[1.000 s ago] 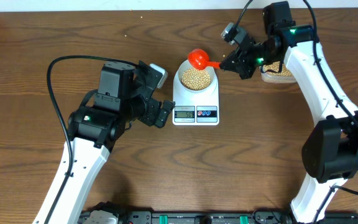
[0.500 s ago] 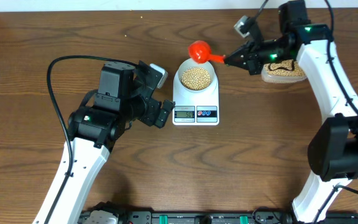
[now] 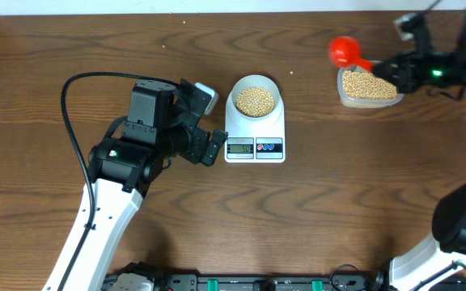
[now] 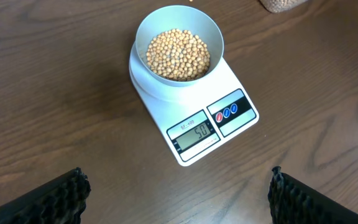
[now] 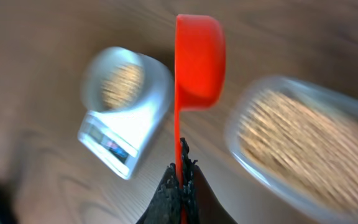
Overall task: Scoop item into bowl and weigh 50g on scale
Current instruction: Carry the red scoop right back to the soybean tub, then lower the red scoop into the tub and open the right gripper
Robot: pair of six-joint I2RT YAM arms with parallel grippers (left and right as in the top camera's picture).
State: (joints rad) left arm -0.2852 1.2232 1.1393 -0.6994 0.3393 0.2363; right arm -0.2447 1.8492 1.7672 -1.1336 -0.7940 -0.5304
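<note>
My right gripper [image 3: 385,68] is pinched on the red scoop [image 3: 345,50] handle, cup by the clear tub [image 3: 340,89] corner. Meanwhile my left gripper [image 4: 179,199] is spread wide and holds nothing. The beans [image 4: 179,55] sit in the bowl [image 4: 146,28] on the scale [image 4: 160,112], and the display [image 4: 194,132] reads 50, I think. Right wrist view is blurred behind the scoop.

A robotics lab bench — wood-grain table [image 3: 23,162], cabled white arm [image 3: 95,212], digital scale [image 3: 255,137].
</note>
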